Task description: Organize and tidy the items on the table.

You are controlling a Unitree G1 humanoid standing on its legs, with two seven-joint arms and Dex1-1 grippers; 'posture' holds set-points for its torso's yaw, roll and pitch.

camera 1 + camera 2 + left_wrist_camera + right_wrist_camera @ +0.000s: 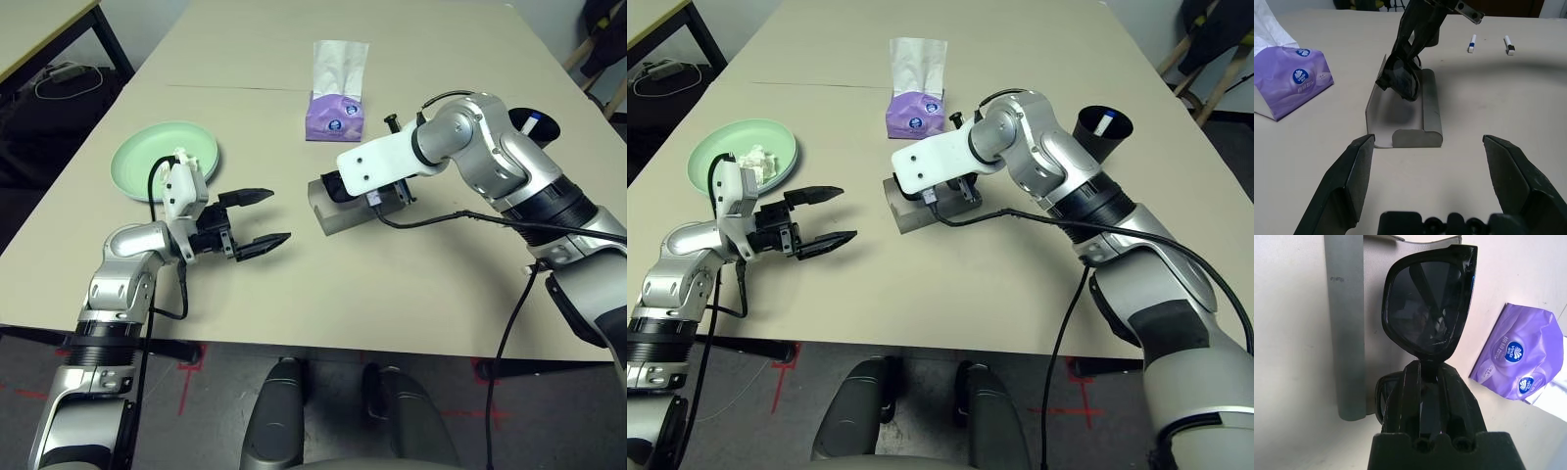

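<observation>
Right pincer (1427, 377) clamped on my black sunglasses (1427, 298), hanging over the open grey case (1405, 110). Left pincer (257, 220) gapes wide, empty, above the desk (411, 294).

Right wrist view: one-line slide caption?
Right gripper shut on black sunglasses, over the open grey glasses case.

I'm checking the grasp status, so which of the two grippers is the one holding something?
The right gripper: shut on the black sunglasses, holding them over the open grey glasses case. The left gripper hangs open and empty beside the green plate.
</observation>
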